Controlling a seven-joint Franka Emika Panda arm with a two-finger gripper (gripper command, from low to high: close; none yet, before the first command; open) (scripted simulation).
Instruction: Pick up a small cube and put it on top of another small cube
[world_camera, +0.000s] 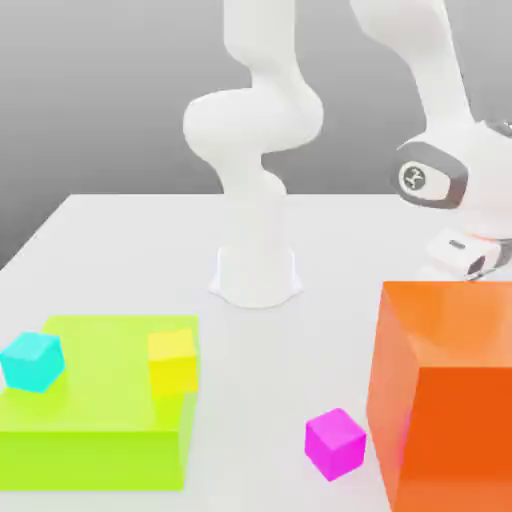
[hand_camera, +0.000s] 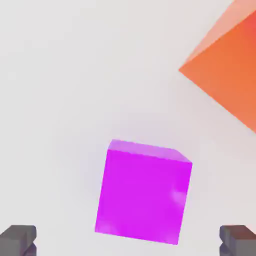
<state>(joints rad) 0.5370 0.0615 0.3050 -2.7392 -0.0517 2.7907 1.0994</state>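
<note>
A magenta small cube (hand_camera: 144, 192) lies on the white table in the hand view, close under my gripper (hand_camera: 128, 241). The two dark fingertips (hand_camera: 19, 240) stand wide apart on either side of the cube, open and not touching it. In the exterior view a magenta cube (world_camera: 335, 443) sits on the table near the front, beside the big orange block (world_camera: 450, 390). My hand (world_camera: 462, 254) hangs just behind that block's top edge at the exterior view's right, its fingers hidden by the block. A cyan cube (world_camera: 32, 361) and a yellow cube (world_camera: 172, 360) rest on a lime-green slab (world_camera: 100, 420).
The arm's white base (world_camera: 256, 270) stands mid-table. The orange block (hand_camera: 230, 75) is tall and close to the hand. The lime-green slab fills the front of the exterior view's left. Bare white table (world_camera: 260, 380) lies between slab and block.
</note>
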